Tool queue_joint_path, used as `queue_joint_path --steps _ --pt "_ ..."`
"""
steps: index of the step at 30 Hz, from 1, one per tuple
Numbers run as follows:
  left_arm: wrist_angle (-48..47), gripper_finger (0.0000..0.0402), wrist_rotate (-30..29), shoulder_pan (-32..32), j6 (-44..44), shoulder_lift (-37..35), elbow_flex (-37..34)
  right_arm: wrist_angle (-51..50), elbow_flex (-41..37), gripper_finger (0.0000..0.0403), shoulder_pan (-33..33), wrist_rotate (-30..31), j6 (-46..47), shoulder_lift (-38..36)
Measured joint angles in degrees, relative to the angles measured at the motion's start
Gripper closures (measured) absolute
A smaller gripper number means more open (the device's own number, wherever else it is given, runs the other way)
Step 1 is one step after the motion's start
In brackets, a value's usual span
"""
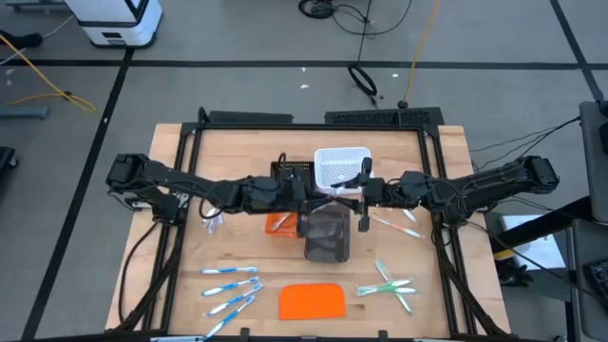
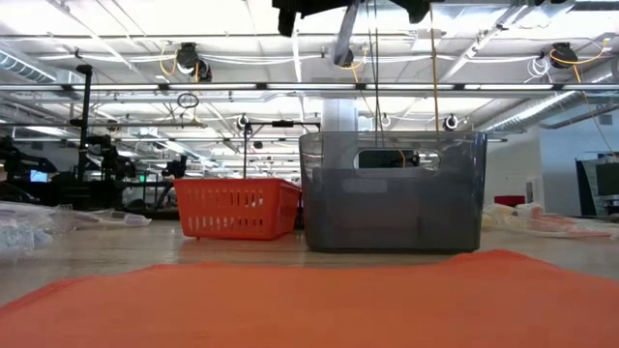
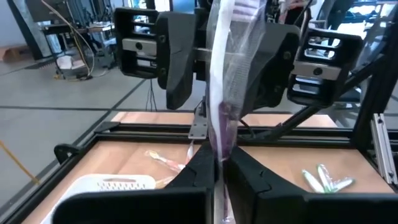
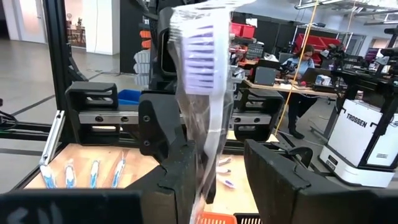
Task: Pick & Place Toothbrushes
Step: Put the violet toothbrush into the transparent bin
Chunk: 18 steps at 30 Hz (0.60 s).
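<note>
Toothbrush (image 4: pixel 202 81) in its clear wrapper, purple bristles showing, hangs in the air between your two end effectors, above the grey bin (image 1: pixel 327 236) at the middle of the table (image 1: pixel 228 142). Your left end effector (image 3: pixel 219 171) is pinched tight on the wrapped brush. Your right end effector (image 4: pixel 214 177) stands partly open, fingers on either side of the wrapper; you cannot tell from these views whether it grips. Both meet over the bin, level with each other. On the table, blue toothbrushes (image 1: pixel 231 288) lie near the front left, green ones (image 1: pixel 389 285) near the front right, and pink ones (image 1: pixel 397 226) just right of the bin. An orange basket (image 2: pixel 235 207) sits beside the bin, a white basket (image 1: pixel 340 165) behind it, and an orange slab (image 1: pixel 312 301) in front.
</note>
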Motion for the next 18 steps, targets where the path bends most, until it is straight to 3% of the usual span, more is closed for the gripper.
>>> queue_joint_path --steps 5,10,18 --pt "-0.32 0.0385 0.00 0.12 -0.06 0.00 0.00 0.01 0.00 0.0304 -0.02 -1.54 -0.09 0.00" --pt "-0.51 0.0396 -0.01 0.12 0.13 0.00 0.00 -0.14 0.00 0.0384 -0.02 -1.68 -1.51 0.00" --pt "-0.74 0.0358 -0.04 0.14 -0.13 0.00 0.00 -0.38 0.00 0.0396 0.00 -2.11 -1.68 0.00"
